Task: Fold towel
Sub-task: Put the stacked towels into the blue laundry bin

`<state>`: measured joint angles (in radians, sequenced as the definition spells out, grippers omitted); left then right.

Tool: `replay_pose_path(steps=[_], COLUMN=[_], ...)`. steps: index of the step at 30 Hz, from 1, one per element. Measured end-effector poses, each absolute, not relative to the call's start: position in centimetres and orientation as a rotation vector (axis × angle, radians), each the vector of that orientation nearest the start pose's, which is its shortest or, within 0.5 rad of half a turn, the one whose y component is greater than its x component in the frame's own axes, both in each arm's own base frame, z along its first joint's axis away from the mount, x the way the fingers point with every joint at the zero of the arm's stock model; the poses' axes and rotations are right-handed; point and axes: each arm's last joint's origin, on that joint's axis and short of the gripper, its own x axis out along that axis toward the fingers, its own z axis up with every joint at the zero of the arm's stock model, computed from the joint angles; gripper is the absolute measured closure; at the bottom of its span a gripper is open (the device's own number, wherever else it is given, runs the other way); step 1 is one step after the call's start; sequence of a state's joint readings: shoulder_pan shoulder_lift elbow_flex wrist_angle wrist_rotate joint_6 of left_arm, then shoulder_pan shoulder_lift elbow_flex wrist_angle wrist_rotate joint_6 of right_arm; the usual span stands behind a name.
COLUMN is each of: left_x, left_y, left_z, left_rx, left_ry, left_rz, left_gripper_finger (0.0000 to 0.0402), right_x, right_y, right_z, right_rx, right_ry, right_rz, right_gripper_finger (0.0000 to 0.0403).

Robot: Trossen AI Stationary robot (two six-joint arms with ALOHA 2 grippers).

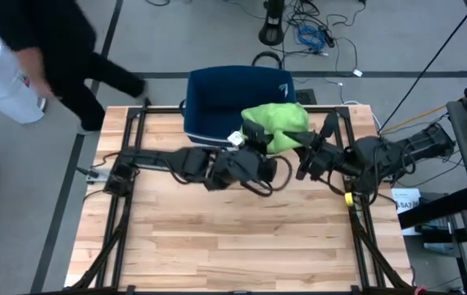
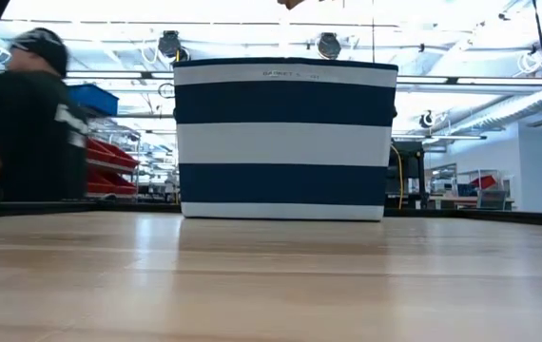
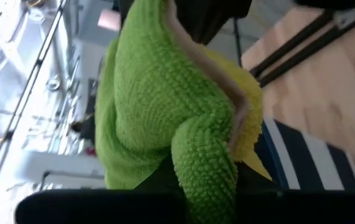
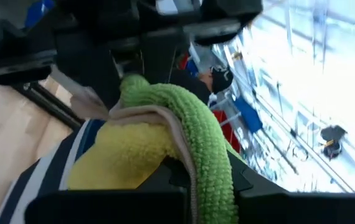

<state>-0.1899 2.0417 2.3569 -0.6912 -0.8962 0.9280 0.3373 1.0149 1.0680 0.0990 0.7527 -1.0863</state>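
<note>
- Left gripper [image 1: 254, 141] reaches toward frame centre, jaws pinching the green towel [image 1: 278, 123].
- Right gripper [image 1: 306, 147] angles in opposite, pinching its other edge.

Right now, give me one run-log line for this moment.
towel: bunched, lifted above bin | left gripper: shut on towel | right gripper: shut on towel | fold: not yet done

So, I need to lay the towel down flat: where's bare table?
The wooden table is bare in front of both arms. It is crowded at the back, where the left gripper and right gripper hold the green towel by the striped bin.
</note>
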Motion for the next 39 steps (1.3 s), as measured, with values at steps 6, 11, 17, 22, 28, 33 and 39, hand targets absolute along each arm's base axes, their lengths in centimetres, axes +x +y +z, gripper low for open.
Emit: replay_pose_path(steps=[6,11,17,22,28,33,39], left_x=[41.8,41.2,41.2,41.0,40.4,39.3,38.2], left_y=[-3.7,-1.6,1.5,4.6,8.3,11.4,14.7], left_z=[46.0,46.8,46.6,46.3,45.6,44.2,42.3], left_rx=[1.038,1.004,0.985,0.949,0.896,0.804,0.694], left_ry=[0.562,0.508,0.523,0.54,0.591,0.701,0.794], left_rz=[0.41,0.322,0.274,0.221,0.183,0.126,0.071], left_gripper_finger=[0.0371,0.0371,0.0371,0.0371,0.0371,0.0371,0.0371], right_x=[20.8,21.1,21.5,22.0,23.1,24.2,25.7], right_y=[3.4,1.6,-1.2,-3.9,-7.5,-10.4,-13.7], right_z=[42.5,42.7,42.5,41.9,40.5,38.9,36.6], right_rx=[-1.024,-1.044,-1.032,-1.023,-0.984,-0.948,-0.891], right_ry=[0.048,-0.004,-0.016,0.005,0.056,0.109,0.141], right_rz=[-0.406,-0.351,-0.308,-0.281,-0.246,-0.203,-0.141], right_gripper_finger=[0.0386,0.0386,0.0386,0.0385,0.0385,0.0385,0.0385])
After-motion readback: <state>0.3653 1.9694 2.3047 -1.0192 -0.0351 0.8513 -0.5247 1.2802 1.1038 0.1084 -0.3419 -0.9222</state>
